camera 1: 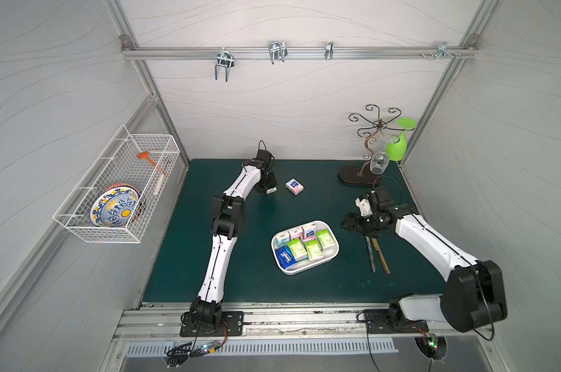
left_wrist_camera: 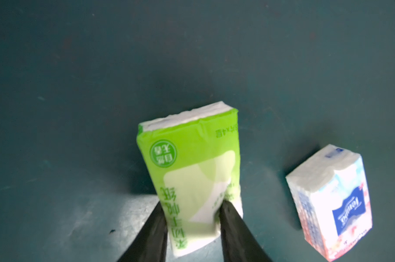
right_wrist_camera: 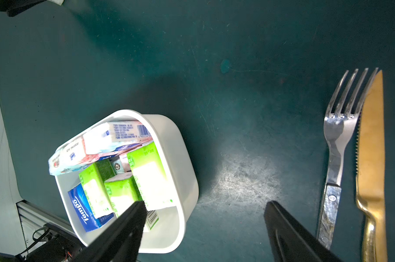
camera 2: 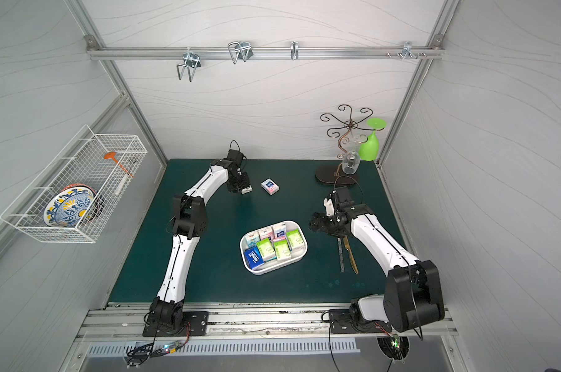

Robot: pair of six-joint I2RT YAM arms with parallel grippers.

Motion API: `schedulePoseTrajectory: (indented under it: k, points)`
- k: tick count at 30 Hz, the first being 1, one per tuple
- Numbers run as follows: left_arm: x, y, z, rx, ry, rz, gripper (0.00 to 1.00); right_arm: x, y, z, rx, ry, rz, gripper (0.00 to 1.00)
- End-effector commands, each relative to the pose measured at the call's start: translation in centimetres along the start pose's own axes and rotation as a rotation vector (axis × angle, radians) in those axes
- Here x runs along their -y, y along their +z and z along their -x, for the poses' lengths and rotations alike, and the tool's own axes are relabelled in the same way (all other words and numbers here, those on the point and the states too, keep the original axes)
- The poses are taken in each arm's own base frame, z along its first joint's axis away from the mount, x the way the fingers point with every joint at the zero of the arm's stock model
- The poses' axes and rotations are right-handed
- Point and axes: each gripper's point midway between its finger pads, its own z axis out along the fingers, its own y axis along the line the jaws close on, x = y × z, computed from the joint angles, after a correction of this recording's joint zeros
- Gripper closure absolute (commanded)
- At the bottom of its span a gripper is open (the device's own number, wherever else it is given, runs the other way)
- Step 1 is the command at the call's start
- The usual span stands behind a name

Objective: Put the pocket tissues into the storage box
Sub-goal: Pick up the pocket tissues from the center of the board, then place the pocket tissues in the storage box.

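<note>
One lime-green tissue packet (left_wrist_camera: pixel 189 163), pale label — clamped in left gripper (left_wrist_camera: pixel 193 204) | pink-white Tempo packet (left_wrist_camera: pixel 330 199) just beside | other packets (camera 1: pixel 305 246) lie in white storage box (camera 1: pixel 308 266) | right gripper (right_wrist_camera: pixel 205 204) gaping, empty.

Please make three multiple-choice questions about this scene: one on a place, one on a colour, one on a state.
1. Where does the fork lie? A in the box; B on the mat, beside the knife; C in the basket.
2. What colour is the packet in the left gripper? A green; B dark blue; C pink.
3. How is the right gripper? A open, empty; B shut on a packet; C shut on the fork.
1 B: they lie side by side. 2 A: green wrapper. 3 A: fingers apart, nothing between.
</note>
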Motion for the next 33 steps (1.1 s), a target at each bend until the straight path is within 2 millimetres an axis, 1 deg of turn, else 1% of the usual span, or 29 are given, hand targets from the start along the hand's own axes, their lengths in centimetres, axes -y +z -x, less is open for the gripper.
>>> schedulePoseTrajectory:
  k: [1, 2, 4, 6, 7, 8, 11, 14, 15, 17, 22, 25, 29, 31, 33]
  points:
    - [-1.8, 0.2, -1.2, -0.050, 0.002, 0.048, 0.75, -0.3, -0.6, 0.6, 0.007, -0.015, 0.001, 0.12]
    - [-1.8, 0.0, -1.2, -0.051, 0.005, 0.049, 0.76, -0.2, -0.6, 0.5, 0.007, -0.014, 0.000, 0.12]
    - [-1.8, -0.5, -1.4, -0.050, 0.010, 0.046, 0.84, -0.3, -0.7, 0.5, 0.007, -0.016, 0.002, 0.12]
    - [-2.0, -1.1, -1.7, -0.050, 0.016, 0.045, 0.87, -0.3, -0.8, 0.5, 0.008, -0.015, 0.004, 0.12]
    - [-2.1, -1.5, -1.9, -0.047, 0.019, 0.045, 0.91, -0.3, -0.9, 0.5, 0.009, -0.013, 0.004, 0.12]
    - [-2.2, -1.9, -2.0, -0.039, 0.022, 0.044, 0.91, -0.4, -0.9, 0.6, 0.011, -0.014, 0.007, 0.12]
    - [-2.4, -3.8, -2.5, -0.021, 0.030, 0.037, 0.91, -0.6, -1.0, 0.6, 0.015, -0.012, 0.015, 0.13]
    - [-2.4, -6.3, -3.4, -0.008, 0.051, 0.010, 0.91, -0.7, -1.2, 0.6, 0.017, -0.008, 0.023, 0.13]
    - [-2.2, -7.3, -3.9, -0.004, 0.060, -0.009, 0.94, -0.8, -1.2, 0.5, 0.018, -0.006, 0.025, 0.13]
    - [-2.5, -8.9, -5.3, -0.010, 0.068, -0.035, 0.94, -0.9, -1.2, 0.5, 0.020, -0.003, 0.033, 0.13]
    - [-3.0, -13.5, -8.4, 0.005, 0.083, -0.091, 0.95, -1.6, -1.0, 0.7, 0.020, 0.012, 0.070, 0.14]
    - [-3.2, -15.7, -10.3, 0.001, 0.081, -0.133, 0.95, -2.0, -1.0, 0.7, 0.025, 0.017, 0.086, 0.14]
    - [-2.2, -18.3, -13.5, -0.028, 0.116, -0.246, 0.96, -2.2, -0.6, 0.2, 0.012, 0.019, 0.089, 0.15]
    - [-1.2, -19.7, -15.2, -0.028, 0.172, -0.311, 0.98, -2.3, -0.5, -0.2, 0.004, 0.021, 0.088, 0.15]
    - [-0.4, -20.8, -16.8, -0.023, 0.242, -0.330, 0.99, -2.4, -0.5, -0.4, 0.004, 0.021, 0.088, 0.15]
